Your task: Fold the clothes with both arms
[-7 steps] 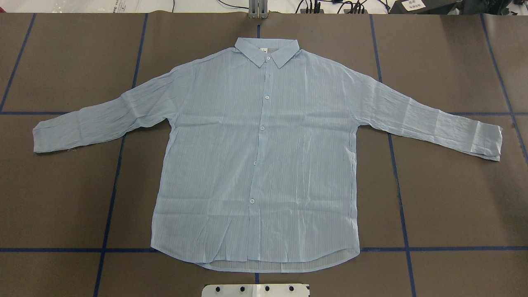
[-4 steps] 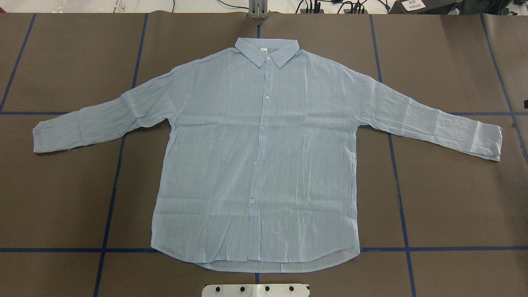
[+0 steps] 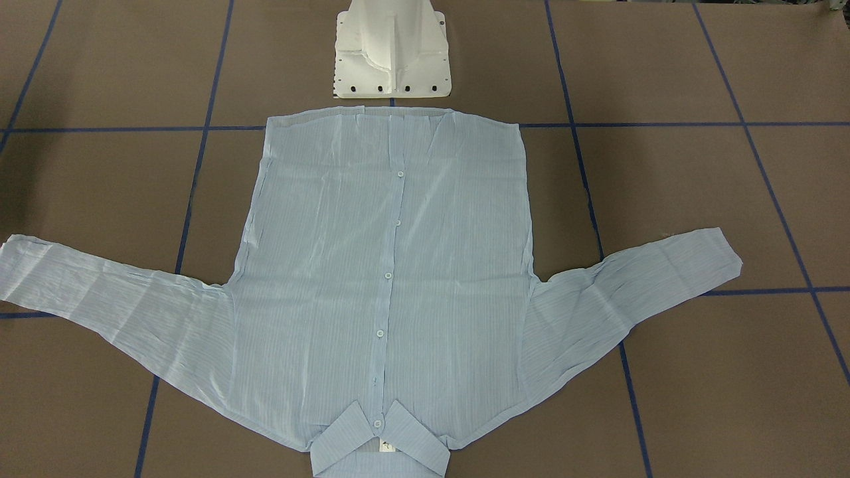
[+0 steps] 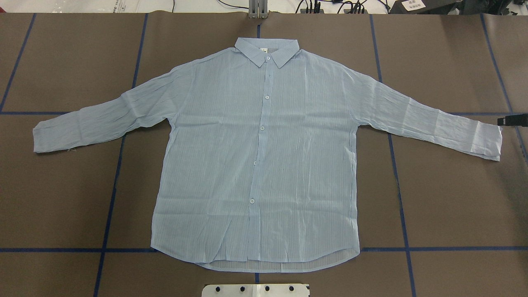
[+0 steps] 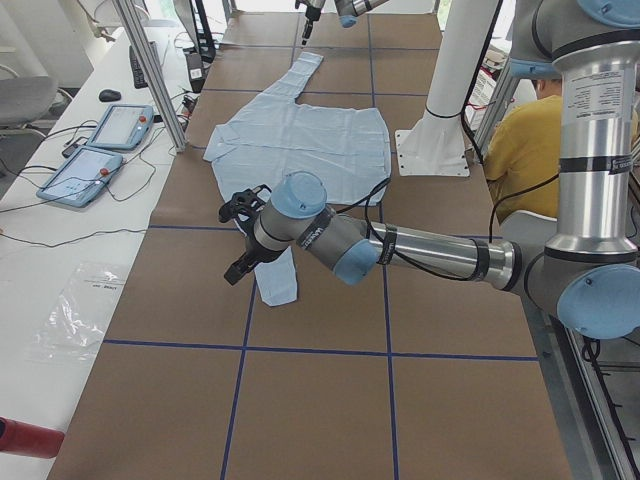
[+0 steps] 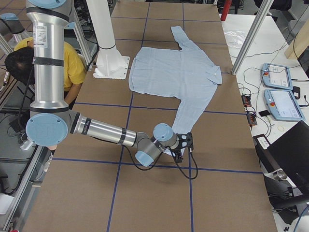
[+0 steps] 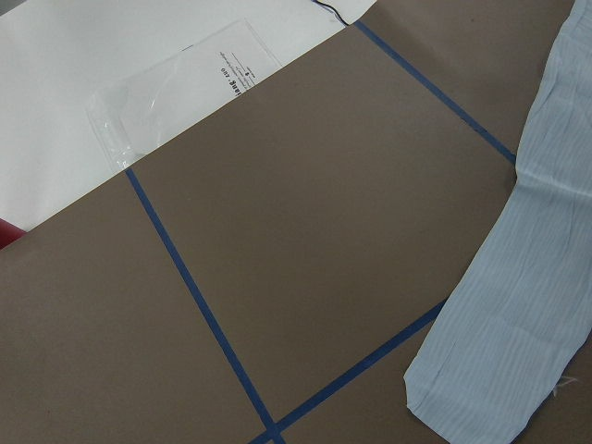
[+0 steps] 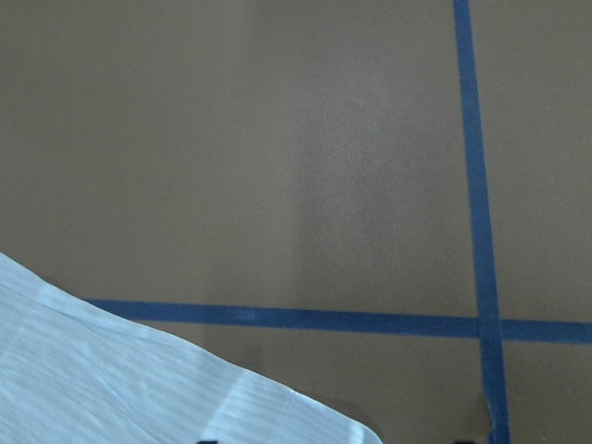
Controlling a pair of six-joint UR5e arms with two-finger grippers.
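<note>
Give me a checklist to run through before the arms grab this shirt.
1. Shirt flat, front up, buttoned: ok.
2. Left sleeve spread out straight: ok.
3. Right sleeve cuff flat: not ok, a fold shows near its edge.
4. Left gripper near the left sleeve: ok. Jaws open: ok.
5. Right gripper near the right sleeve cuff: ok. Jaws open: ok.
6. Person away from the table: not ok, someone is at its edge.
</note>
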